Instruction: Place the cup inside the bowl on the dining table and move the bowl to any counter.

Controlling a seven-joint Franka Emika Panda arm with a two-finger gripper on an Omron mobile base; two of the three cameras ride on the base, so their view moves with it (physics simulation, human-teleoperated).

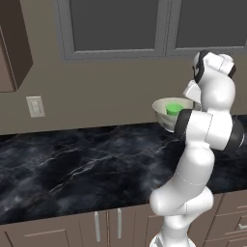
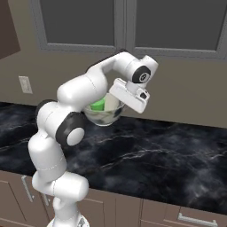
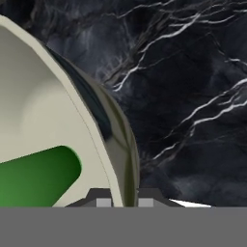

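Observation:
The off-white bowl hangs in the air just above the black marble counter, near the back wall. The green cup lies inside it. My gripper comes down from above and is shut on the bowl's rim. In the hand view my gripper pinches the rim, one finger inside and one outside the bowl. The cup rests against the inner wall, and the counter lies below. The dining table is out of view.
Beige cabinet doors with silver handles run under the counter, and a drawer handle shows at the right. A wall outlet sits left of the bowl. Grey-framed windows are above, and a brown upper cabinet hangs far left.

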